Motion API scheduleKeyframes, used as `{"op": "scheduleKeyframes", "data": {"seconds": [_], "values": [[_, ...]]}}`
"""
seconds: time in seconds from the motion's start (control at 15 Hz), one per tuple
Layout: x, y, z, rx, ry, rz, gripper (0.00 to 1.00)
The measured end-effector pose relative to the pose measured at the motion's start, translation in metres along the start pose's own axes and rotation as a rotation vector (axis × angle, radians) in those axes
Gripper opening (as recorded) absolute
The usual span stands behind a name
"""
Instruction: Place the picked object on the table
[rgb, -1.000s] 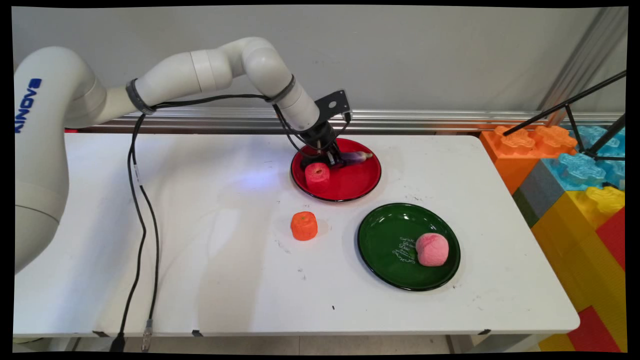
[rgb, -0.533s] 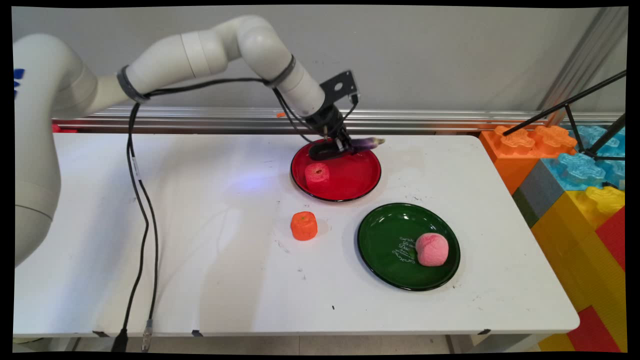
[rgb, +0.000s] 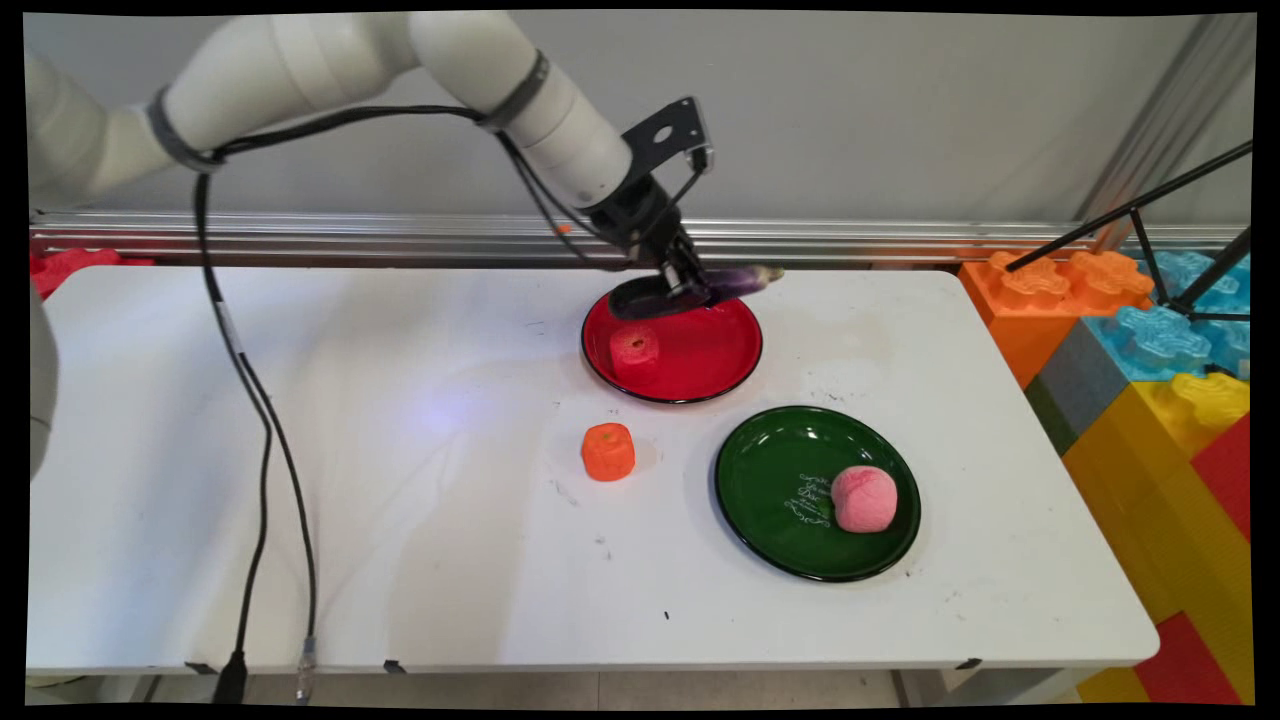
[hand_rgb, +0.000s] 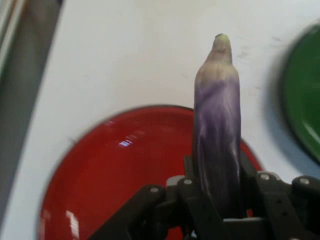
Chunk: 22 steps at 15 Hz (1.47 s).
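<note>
Purple and slim, the eggplant (rgb: 735, 282) is clamped in the tool (rgb: 690, 290), lifted clear above the far rim of the red plate (rgb: 700, 372), where a red foam piece (rgb: 635, 348) lies. An orange piece (rgb: 608, 451) sits on the white counter (rgb: 400, 480) near a green plate (rgb: 770, 500) bearing a pink ball (rgb: 864, 499). From the hand camera, the tool (hand_rgb: 217, 200) grips the eggplant (hand_rgb: 217, 130) by its thick end, tip pointing away over the red plate (hand_rgb: 120, 170), the green plate (hand_rgb: 305, 95) at the right edge.

Lifting eggplant (rgb: 735, 283) clear of red plate (rgb: 700, 375) in clamped pincer (rgb: 692, 288), rising higher over plate's far rim and drifting slightly right.
</note>
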Motion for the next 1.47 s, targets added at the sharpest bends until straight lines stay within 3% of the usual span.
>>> {"op": "scheduleKeyframes", "data": {"seconds": [0.4, 0.73, 1.07, 1.47], "values": [[-0.033, 0.058, -0.037, -0.108, -0.055, -0.041, 0.00], [-0.065, 0.096, -0.054, -0.175, -0.105, -0.055, 0.00], [-0.087, 0.115, -0.054, -0.204, -0.127, -0.039, 0.00], [-0.115, 0.132, -0.029, -0.244, -0.147, 0.073, 0.00]]}}
